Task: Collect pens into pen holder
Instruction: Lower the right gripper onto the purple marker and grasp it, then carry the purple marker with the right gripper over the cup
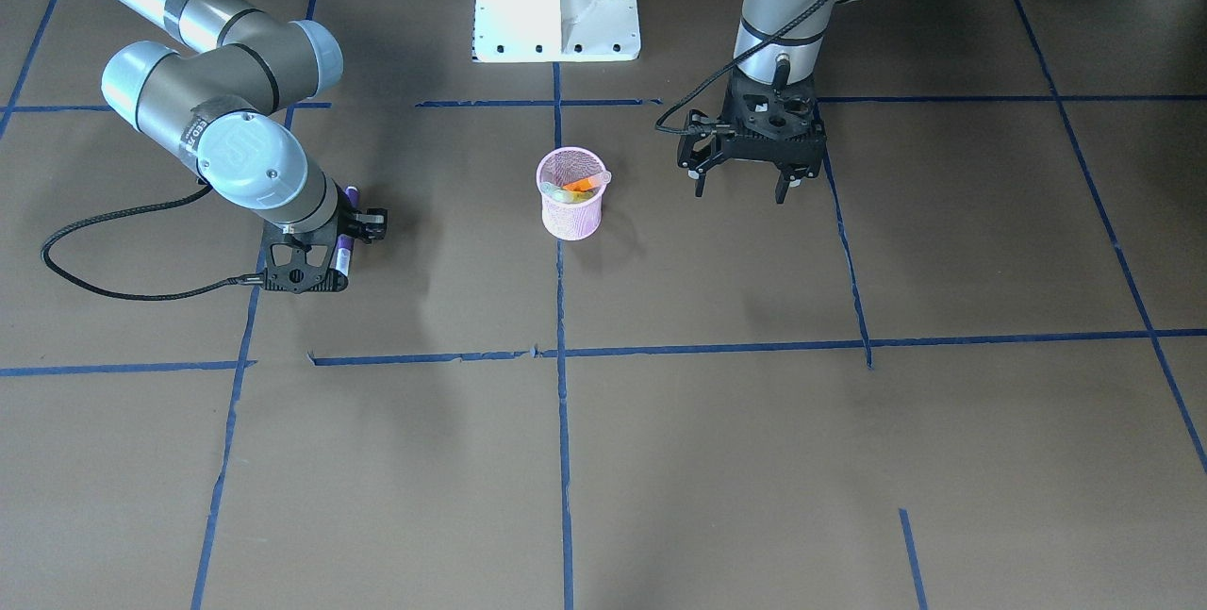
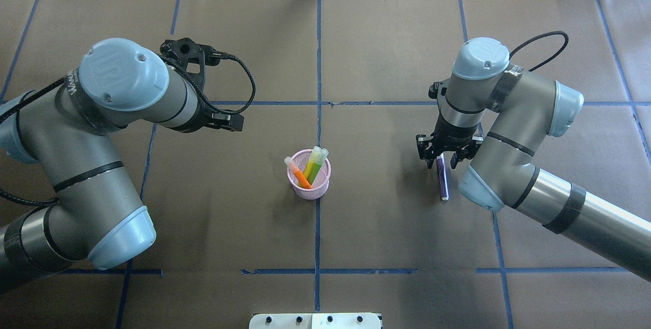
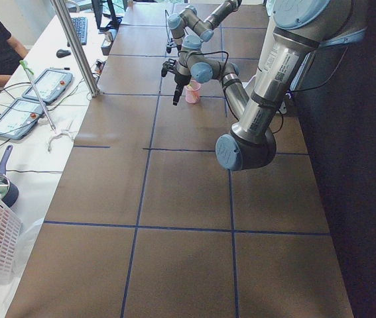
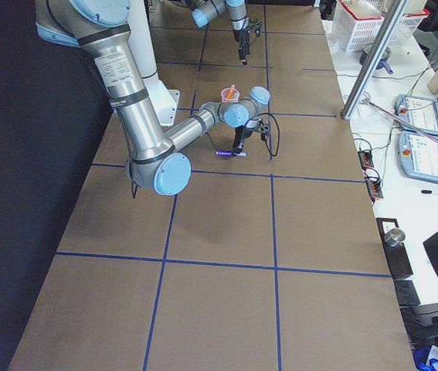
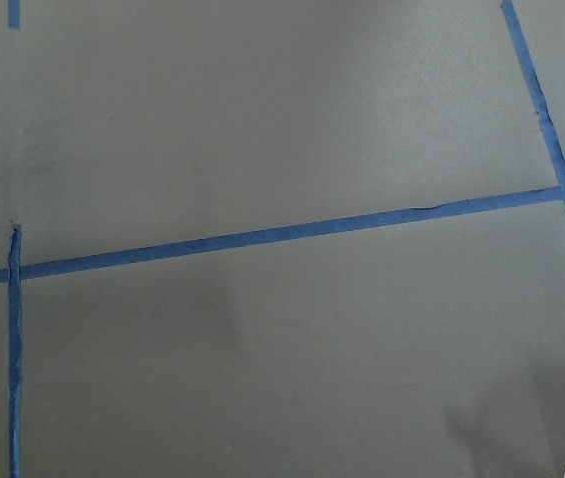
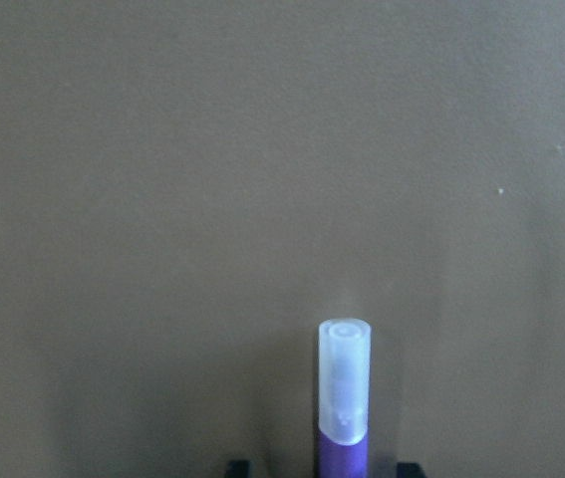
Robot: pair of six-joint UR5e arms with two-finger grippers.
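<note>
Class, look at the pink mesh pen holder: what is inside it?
Inside the pen holder lean an orange pen and two yellow-green pens, caps up. Their lower ends and the cup's floor are hidden.

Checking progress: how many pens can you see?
4: orange pen, yellow pen and green pen in the pen holder; purple pen on the table under the right gripper. More could hide inside.

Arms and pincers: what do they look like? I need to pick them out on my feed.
Left arm and right arm match: silver-grey tubes, pale blue round joint caps with an embossed logo, black bands. Left pincer and right pincer are black, skeletal, two-fingered. A black braided cable loops off each wrist.
</note>
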